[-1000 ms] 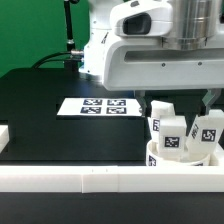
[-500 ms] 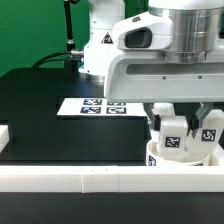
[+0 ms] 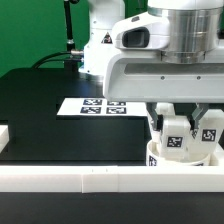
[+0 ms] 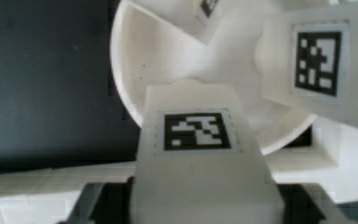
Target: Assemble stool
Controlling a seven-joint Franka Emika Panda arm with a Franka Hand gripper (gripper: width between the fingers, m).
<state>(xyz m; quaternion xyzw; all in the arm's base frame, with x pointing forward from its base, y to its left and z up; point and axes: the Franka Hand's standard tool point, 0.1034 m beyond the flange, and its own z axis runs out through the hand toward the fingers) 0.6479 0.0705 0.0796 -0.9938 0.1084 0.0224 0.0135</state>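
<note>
The round white stool seat (image 3: 160,158) sits at the exterior view's right, just behind the front rail. Stool legs with black-and-white tags (image 3: 176,141) (image 3: 211,136) stand upright in it. My gripper (image 3: 183,116) is down over them. In the wrist view my gripper (image 4: 201,198) is shut on one leg (image 4: 199,130), with a dark finger (image 4: 108,196) pressed against each side. This leg stands on the seat (image 4: 158,55). A second tagged leg (image 4: 316,55) stands beside it. The leg tops show below the hand in the exterior view.
The marker board (image 3: 97,106) lies flat on the black table behind the seat. A long white rail (image 3: 70,178) runs along the front edge, with a short rail piece (image 3: 4,137) at the exterior view's left. The arm's white body fills the upper right.
The arm has come down over the seat since a second ago, and its fingers now flank a leg. It has hardly moved in the last half second.
</note>
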